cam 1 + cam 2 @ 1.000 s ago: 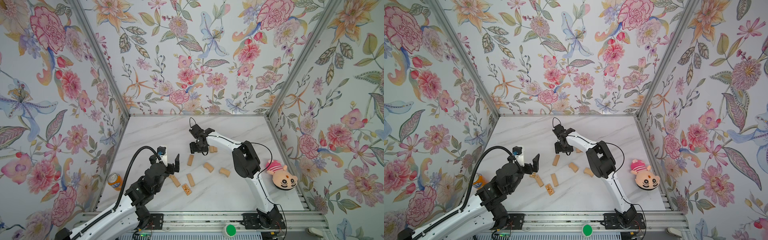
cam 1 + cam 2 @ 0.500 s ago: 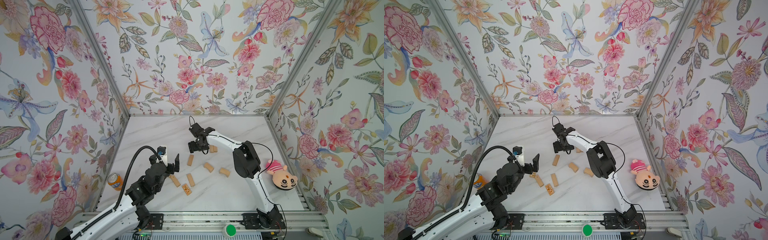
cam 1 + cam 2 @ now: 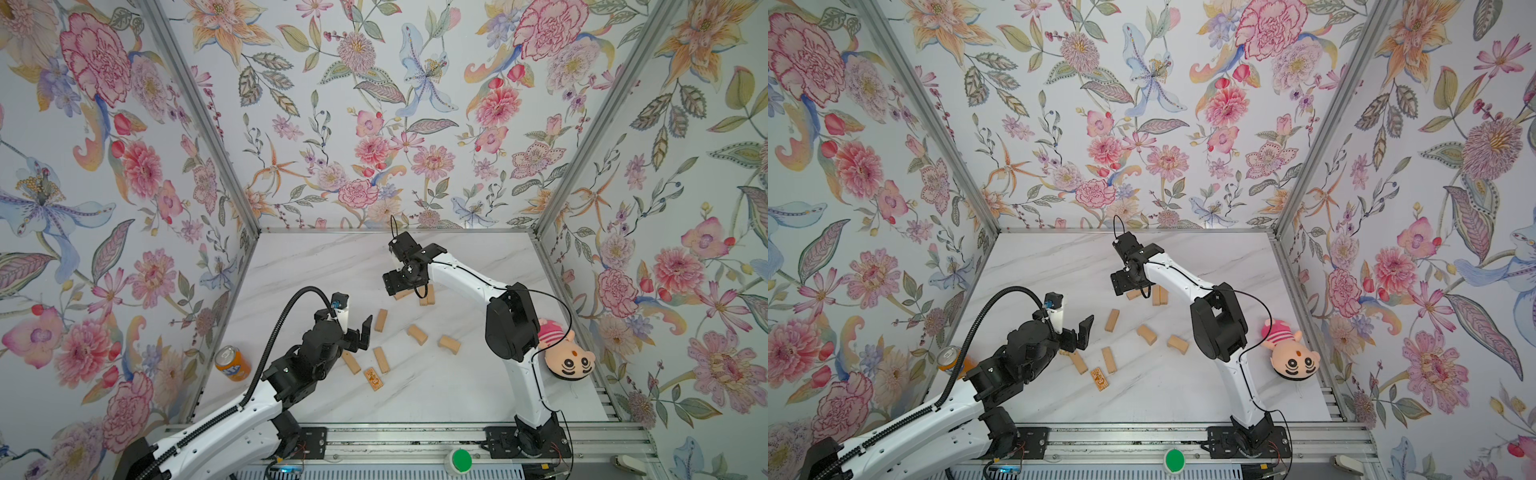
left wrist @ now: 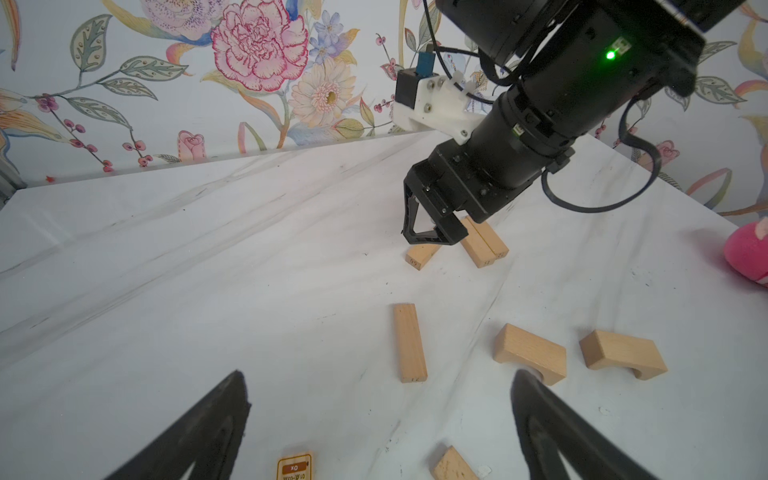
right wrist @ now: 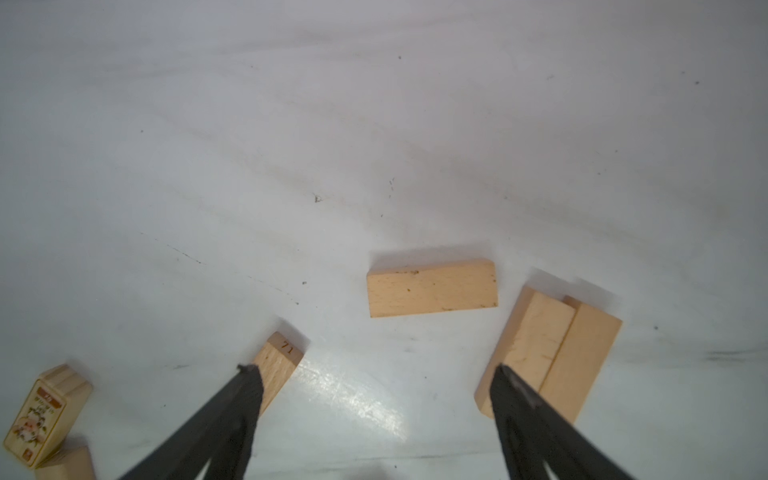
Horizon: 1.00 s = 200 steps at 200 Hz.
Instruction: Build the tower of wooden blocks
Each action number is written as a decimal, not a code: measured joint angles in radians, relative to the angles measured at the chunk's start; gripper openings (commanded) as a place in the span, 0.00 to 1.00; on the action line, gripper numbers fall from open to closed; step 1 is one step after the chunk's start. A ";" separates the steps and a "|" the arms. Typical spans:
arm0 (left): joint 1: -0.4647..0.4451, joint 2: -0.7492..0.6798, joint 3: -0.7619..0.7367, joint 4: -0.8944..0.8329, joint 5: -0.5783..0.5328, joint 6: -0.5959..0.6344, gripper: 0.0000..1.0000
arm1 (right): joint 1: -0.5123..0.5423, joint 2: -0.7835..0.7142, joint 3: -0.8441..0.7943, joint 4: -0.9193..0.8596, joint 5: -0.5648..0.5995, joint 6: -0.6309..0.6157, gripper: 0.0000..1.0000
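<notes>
Several tan wood blocks lie flat on the white marble table (image 3: pixel 457 395); no stacked tower is in view. Two blocks (image 3: pixel 427 296) (image 5: pixel 548 353) lie side by side, with a single block (image 3: pixel 402 294) (image 5: pixel 432 289) close by. My right gripper (image 3: pixel 392 286) (image 5: pixel 374 370) hovers just over them, open and empty. More blocks are scattered nearer the front, among them a long one (image 4: pixel 409 340), two arched ones (image 4: pixel 530 353), and a printed one (image 3: pixel 372 379). My left gripper (image 3: pixel 353 330) (image 4: pixel 379 374) stays wide open above these and holds nothing.
An orange soda can (image 3: pixel 232 363) stands at the left wall beside the left arm. A pink striped plush doll (image 3: pixel 565 357) lies at the right edge behind the right arm's elbow. Floral walls enclose the table on three sides.
My right gripper's jaws have spread wider and it has shifted slightly over the far blocks. The left arm has moved slightly to the right.
</notes>
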 measured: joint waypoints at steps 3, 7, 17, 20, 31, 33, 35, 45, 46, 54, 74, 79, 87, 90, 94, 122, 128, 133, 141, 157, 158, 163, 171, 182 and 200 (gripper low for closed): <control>0.000 -0.001 0.000 -0.001 0.003 -0.001 0.99 | -0.002 0.000 0.000 0.000 0.000 0.000 0.88; 0.000 -0.002 0.001 -0.002 0.009 -0.002 0.99 | -0.005 0.000 0.000 -0.001 0.000 0.000 0.88; 0.000 -0.004 0.004 -0.007 0.026 -0.008 0.99 | -0.016 0.000 0.000 -0.001 0.000 0.000 0.88; 0.000 -0.005 0.004 -0.008 0.031 -0.010 0.99 | -0.018 0.000 0.000 -0.001 0.000 0.000 0.88; 0.000 -0.004 0.008 -0.019 0.050 -0.017 0.99 | -0.022 0.000 0.000 -0.001 -0.001 0.000 0.88; 0.000 -0.004 0.010 -0.023 0.055 -0.018 0.99 | -0.023 0.000 0.000 -0.001 -0.001 0.000 0.88; 0.000 -0.004 0.010 -0.025 0.060 -0.020 0.99 | -0.023 0.000 0.000 -0.001 -0.001 0.000 0.88; 0.000 -0.004 0.012 -0.034 0.077 -0.026 0.99 | -0.022 0.000 0.000 -0.001 -0.003 -0.001 0.88; 0.000 -0.004 0.012 -0.035 0.079 -0.027 0.99 | -0.022 0.000 0.000 -0.001 -0.004 -0.002 0.88; 0.000 -0.004 0.013 -0.042 0.095 -0.033 0.99 | -0.021 0.000 0.001 -0.001 -0.006 -0.005 0.88; -0.004 -0.007 0.013 -0.060 0.129 -0.050 0.99 | -0.019 0.004 0.003 -0.001 -0.013 -0.013 0.88; -0.005 -0.011 0.013 -0.066 0.136 -0.053 0.99 | -0.019 0.006 0.004 -0.001 -0.015 -0.015 0.88; -0.006 -0.019 0.012 -0.069 0.145 -0.058 0.99 | -0.021 0.011 0.008 -0.002 -0.018 -0.018 0.88; -0.006 -0.023 0.012 -0.070 0.146 -0.060 0.99 | -0.021 0.014 0.008 0.000 -0.020 -0.018 0.88; -0.006 -0.027 0.012 -0.072 0.147 -0.061 0.99 | -0.023 0.016 0.009 -0.001 -0.020 -0.019 0.88; -0.006 -0.042 0.012 -0.083 0.151 -0.069 0.99 | -0.040 0.040 0.018 -0.002 -0.024 -0.026 0.88; -0.006 -0.042 0.012 -0.086 0.153 -0.069 0.99 | -0.042 0.045 0.022 -0.001 -0.027 -0.027 0.88; -0.006 -0.042 0.011 -0.088 0.156 -0.069 0.99 | -0.045 0.048 0.023 0.000 -0.029 -0.030 0.89; -0.006 -0.041 0.010 -0.089 0.163 -0.070 0.99 | -0.048 0.052 0.023 -0.002 -0.034 -0.033 0.89; -0.007 -0.040 0.007 -0.089 0.174 -0.075 0.99 | -0.051 0.062 0.029 -0.002 -0.043 -0.040 0.89; -0.007 -0.040 0.007 -0.089 0.174 -0.075 0.99 | -0.051 0.063 0.029 -0.002 -0.043 -0.041 0.89; -0.007 -0.039 0.005 -0.089 0.174 -0.076 0.99 | -0.051 0.066 0.033 -0.002 -0.046 -0.042 0.89; -0.007 -0.037 0.003 -0.090 0.175 -0.076 0.99 | -0.051 0.072 0.038 -0.001 -0.048 -0.045 0.89; -0.008 -0.031 0.002 -0.090 0.175 -0.076 0.99 | -0.050 0.080 0.042 0.000 -0.051 -0.047 0.89; -0.008 -0.023 0.002 -0.090 0.175 -0.075 0.99 | -0.048 0.095 0.048 -0.001 -0.054 -0.051 0.89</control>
